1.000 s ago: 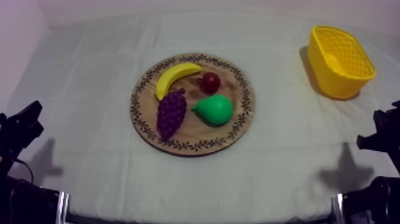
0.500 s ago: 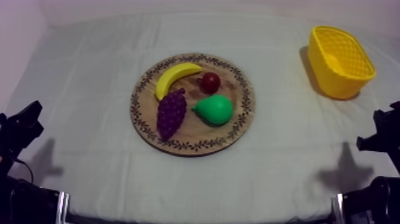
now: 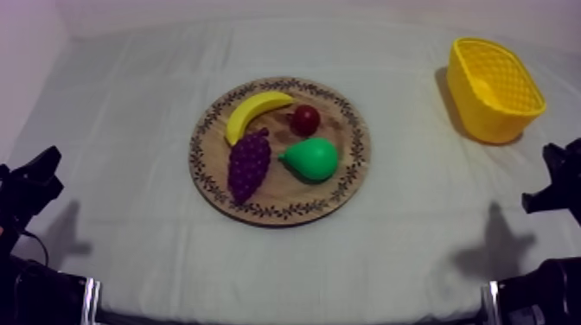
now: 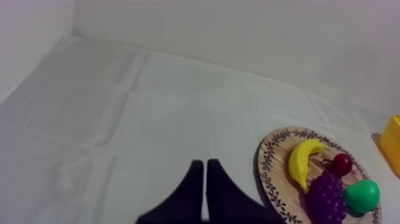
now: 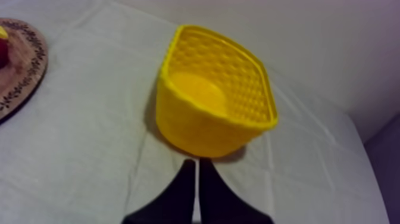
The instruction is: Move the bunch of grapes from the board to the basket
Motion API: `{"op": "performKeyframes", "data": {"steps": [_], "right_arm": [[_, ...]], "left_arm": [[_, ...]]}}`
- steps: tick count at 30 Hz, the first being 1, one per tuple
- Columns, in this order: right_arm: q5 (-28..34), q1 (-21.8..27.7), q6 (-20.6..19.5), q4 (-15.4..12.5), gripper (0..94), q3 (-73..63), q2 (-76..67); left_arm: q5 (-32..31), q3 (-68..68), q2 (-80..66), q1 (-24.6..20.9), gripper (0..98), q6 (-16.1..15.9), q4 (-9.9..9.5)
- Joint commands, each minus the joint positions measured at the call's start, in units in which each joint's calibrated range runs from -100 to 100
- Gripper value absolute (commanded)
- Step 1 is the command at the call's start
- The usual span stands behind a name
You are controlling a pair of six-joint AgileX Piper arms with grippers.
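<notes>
Top view gives me the whole table (image 3: 130,130) under its pale cloth, and at its middle the wooden board (image 3: 290,197), lying flat with all four toy fruits on it. The yellow basket (image 3: 484,117) stands well apart from the board, at my right far side, upright, and looks empty, so I judge the right arm has the shorter way for the drop. The bunch of grapes (image 3: 248,164) lies on the board's left part, its stem end touching the banana (image 3: 253,112), with the pear (image 3: 311,159) just beside it and the small red fruit (image 3: 305,118) behind the pear. The left gripper (image 4: 205,164) rests at its side and the right gripper (image 5: 196,162) is moving well above the table, each with fingers pressed together on nothing, because, as I judge, a reach is only just begun. Both arms are cut off by the top view's lower edges. From the right wrist the board is cut to a piece of rim, and from the left wrist the basket to a yellow corner.
</notes>
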Motion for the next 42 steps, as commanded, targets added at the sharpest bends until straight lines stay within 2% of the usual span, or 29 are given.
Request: {"op": "performKeyframes", "data": {"steps": [1, 12, 19, 29, 42], "right_arm": [[0.55, -2.69, -0.67, 0.59, 0.4, -5.84, 5.76], [8.3, -15.33, -9.11, 6.72, 0.4, -38.97, 33.1], [18.88, -21.76, -14.25, 9.7, 0.4, -58.21, 46.62], [40.62, -30.97, -20.59, 9.86, 0.4, -88.15, 66.12], [55.57, -38.01, -28.94, 10.38, 0.3, -111.55, 85.06]], "left_arm": [[-0.05, -0.02, 0.0, 0.0, 0.1, 0.0, -0.04], [-0.05, -0.02, 0.0, 0.0, 0.1, 0.0, -0.04], [-0.05, -0.02, 0.0, 0.0, 0.1, 0.0, -0.04], [-0.05, -0.02, 0.0, 0.0, 0.1, 0.0, -0.04], [-0.05, -0.02, 0.0, 0.0, 0.1, 0.0, -0.04]]}}
